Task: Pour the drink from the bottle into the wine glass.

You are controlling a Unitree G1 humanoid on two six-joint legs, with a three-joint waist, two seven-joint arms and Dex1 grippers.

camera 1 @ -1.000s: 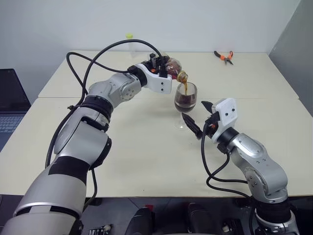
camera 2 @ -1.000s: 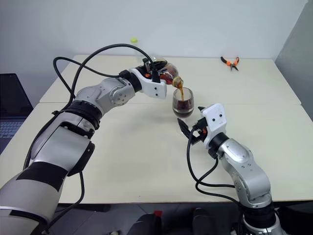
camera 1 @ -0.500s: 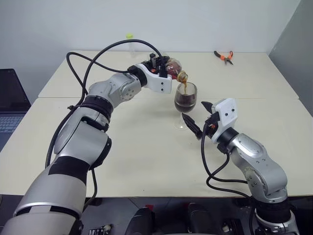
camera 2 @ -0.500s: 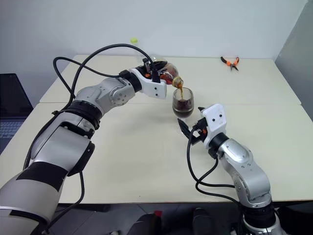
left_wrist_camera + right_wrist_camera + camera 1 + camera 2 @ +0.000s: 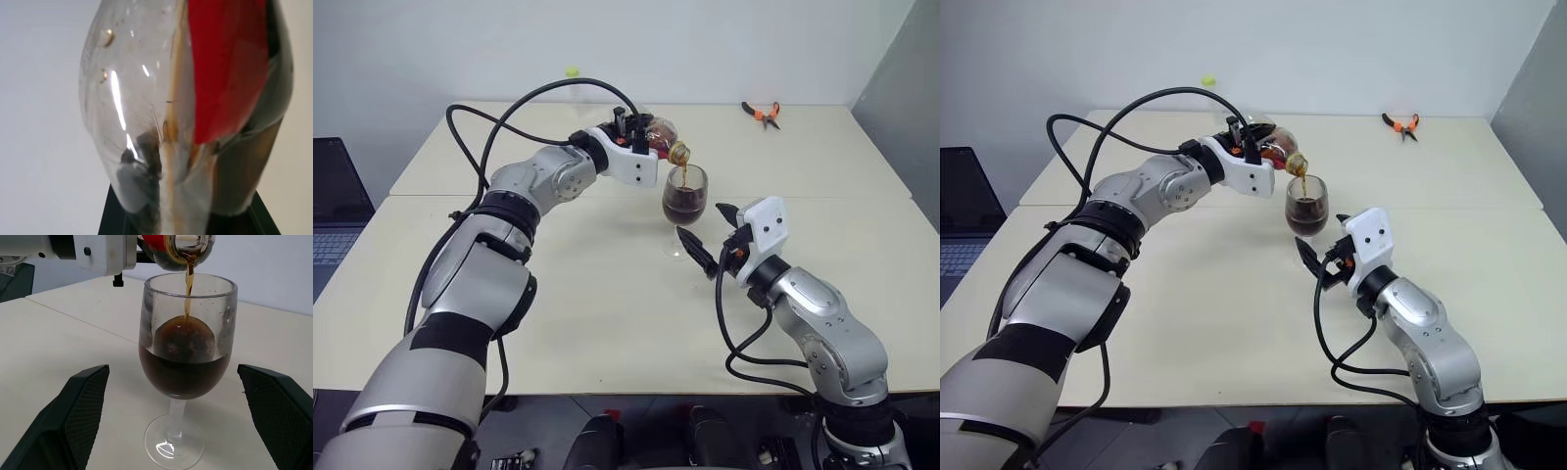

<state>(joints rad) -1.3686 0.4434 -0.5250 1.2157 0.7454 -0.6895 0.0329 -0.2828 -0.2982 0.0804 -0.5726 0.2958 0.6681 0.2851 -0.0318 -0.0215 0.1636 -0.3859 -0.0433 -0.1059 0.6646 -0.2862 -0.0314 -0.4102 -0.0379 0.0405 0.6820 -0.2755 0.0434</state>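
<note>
As before, the bottle (image 5: 658, 134) is clamped by the left gripper (image 5: 641, 137) and tilted over the wine glass (image 5: 684, 208) near the table (image 5: 587, 294) centre. The drink (image 5: 186, 369) is still poured. The right gripper (image 5: 710, 238) is kept wide apart beside the stem, unmoved.

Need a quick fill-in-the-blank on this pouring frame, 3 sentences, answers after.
1. The left gripper holds the bottle tilted over the ____.
2. The right gripper is ____, its fingers on either side of the wine glass without touching it.
3. The orange-handled pliers lie at the table's ____ edge.

Missing words: wine glass; open; far
</note>
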